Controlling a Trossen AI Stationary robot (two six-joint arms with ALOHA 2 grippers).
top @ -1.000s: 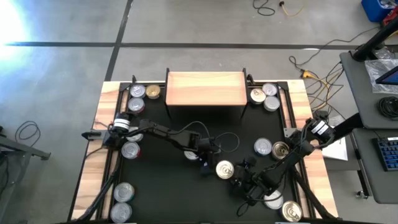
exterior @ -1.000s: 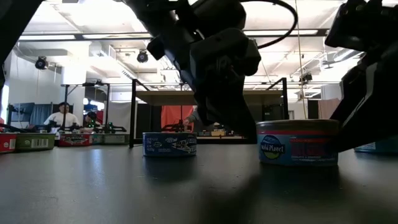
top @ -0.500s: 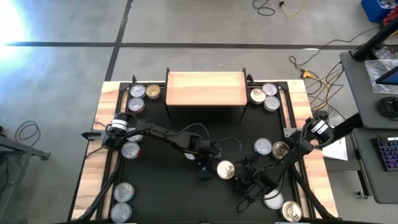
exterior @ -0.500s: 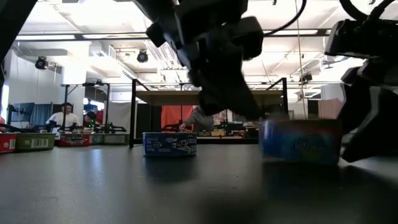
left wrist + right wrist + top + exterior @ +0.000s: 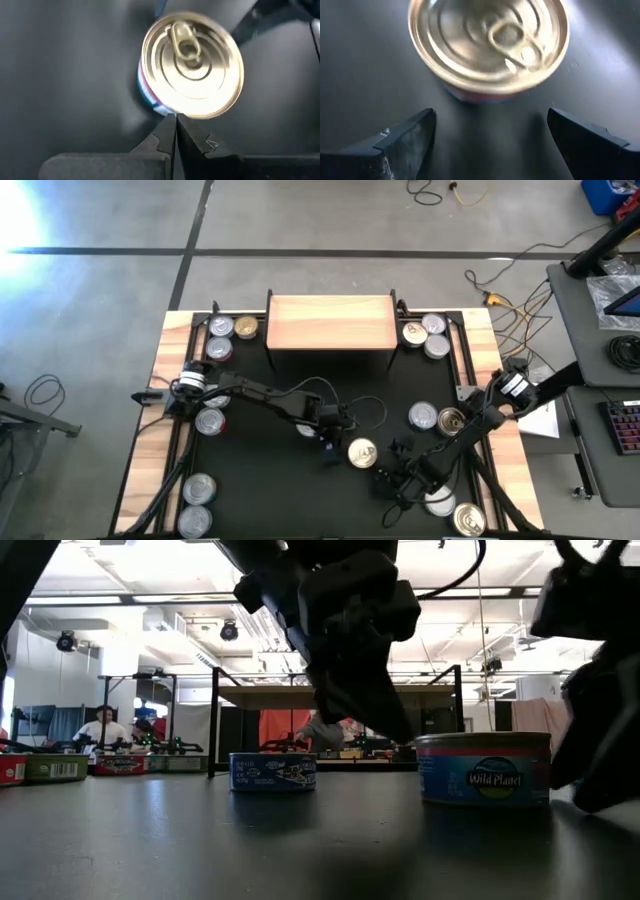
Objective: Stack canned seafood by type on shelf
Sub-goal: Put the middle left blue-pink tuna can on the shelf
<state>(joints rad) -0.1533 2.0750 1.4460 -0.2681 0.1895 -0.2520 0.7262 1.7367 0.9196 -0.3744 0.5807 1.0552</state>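
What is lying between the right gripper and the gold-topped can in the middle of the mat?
Nothing. In the right wrist view only bare black mat separates the open right gripper from the can.

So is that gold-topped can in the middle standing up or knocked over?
Upright. The gold-topped can shows its pull-tab lid facing up from above, and in the low view it sits flat on the mat.
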